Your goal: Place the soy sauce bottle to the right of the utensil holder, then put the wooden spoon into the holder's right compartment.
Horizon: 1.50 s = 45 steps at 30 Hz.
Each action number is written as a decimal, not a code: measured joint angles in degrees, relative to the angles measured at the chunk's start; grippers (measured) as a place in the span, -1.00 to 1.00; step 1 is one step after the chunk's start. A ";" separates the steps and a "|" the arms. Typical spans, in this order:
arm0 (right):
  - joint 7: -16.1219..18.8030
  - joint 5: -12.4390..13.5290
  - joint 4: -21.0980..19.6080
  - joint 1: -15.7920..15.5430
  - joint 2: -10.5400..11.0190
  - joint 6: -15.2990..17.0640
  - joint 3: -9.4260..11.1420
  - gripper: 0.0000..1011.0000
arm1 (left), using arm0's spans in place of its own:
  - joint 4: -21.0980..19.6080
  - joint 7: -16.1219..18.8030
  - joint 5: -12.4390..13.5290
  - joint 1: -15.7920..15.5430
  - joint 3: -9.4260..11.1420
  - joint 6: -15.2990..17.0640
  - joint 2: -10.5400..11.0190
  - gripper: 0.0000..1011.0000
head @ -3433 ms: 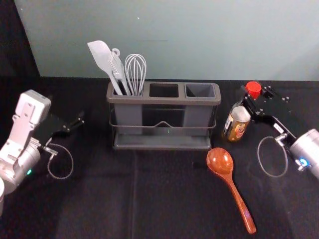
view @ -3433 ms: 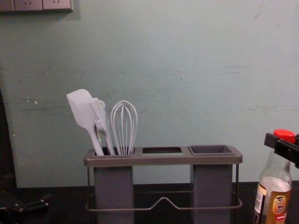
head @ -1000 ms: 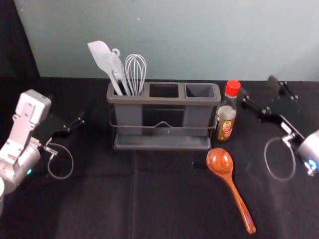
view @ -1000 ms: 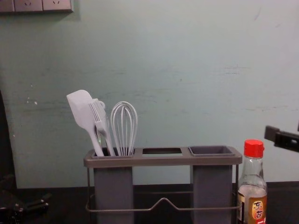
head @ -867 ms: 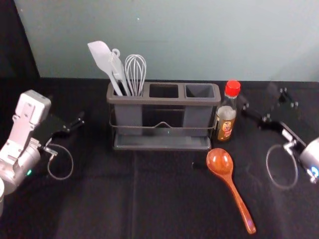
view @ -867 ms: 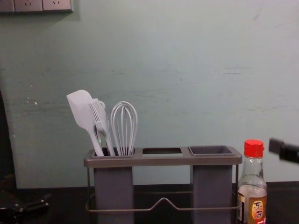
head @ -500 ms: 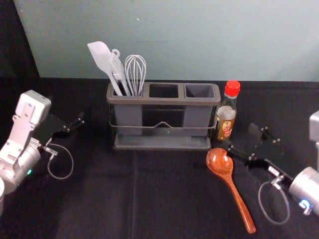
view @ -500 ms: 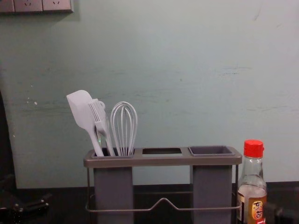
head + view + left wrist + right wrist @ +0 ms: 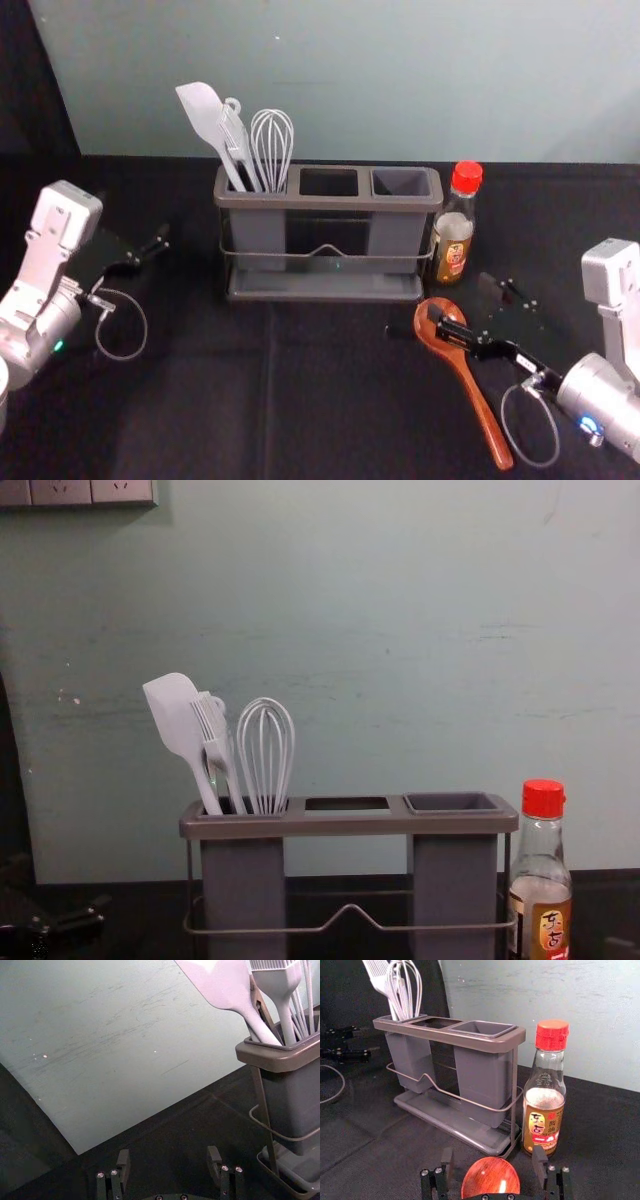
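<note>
Open above the wooden spoon (image 9: 491, 1177), my right gripper (image 9: 493, 1156) could topple the soy sauce bottle (image 9: 545, 1110) by swinging wide; my left gripper (image 9: 169, 1156) idles, open, at left.

The spoon (image 9: 480, 405) is smooth, glossy wood. The soy sauce bottle (image 9: 544, 1105) is clear glass; its cap (image 9: 552, 1035) is plastic. The utensil holder (image 9: 507, 1042) appears matt plastic. The tablecloth (image 9: 340, 400) is matt fabric.
</note>
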 joint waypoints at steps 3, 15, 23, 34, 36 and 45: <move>0.00 0.01 -0.04 -0.01 0.01 -0.01 0.03 0.98 | 0.00 0.00 0.00 0.00 0.00 0.00 0.00 0.99; 0.02 0.07 -0.14 -0.06 0.06 -0.01 0.10 0.98 | 0.00 0.00 0.00 0.00 0.00 0.00 0.00 0.99; -1.08 -1.85 -1.94 0.65 1.05 5.23 -1.19 0.98 | 0.00 0.00 0.00 0.00 0.00 0.00 0.00 0.99; -5.13 -5.22 -11.61 3.25 4.05 28.61 -3.23 0.98 | 0.00 0.00 0.00 0.00 0.00 0.00 0.00 0.99; -5.46 -6.20 -13.11 4.73 4.36 33.91 -4.09 0.98 | 0.00 0.00 0.00 0.00 0.00 0.00 0.00 0.99; -4.93 -10.52 -13.86 11.36 4.40 48.06 -9.02 0.98 | 0.00 0.00 0.00 0.00 0.00 0.00 0.00 0.99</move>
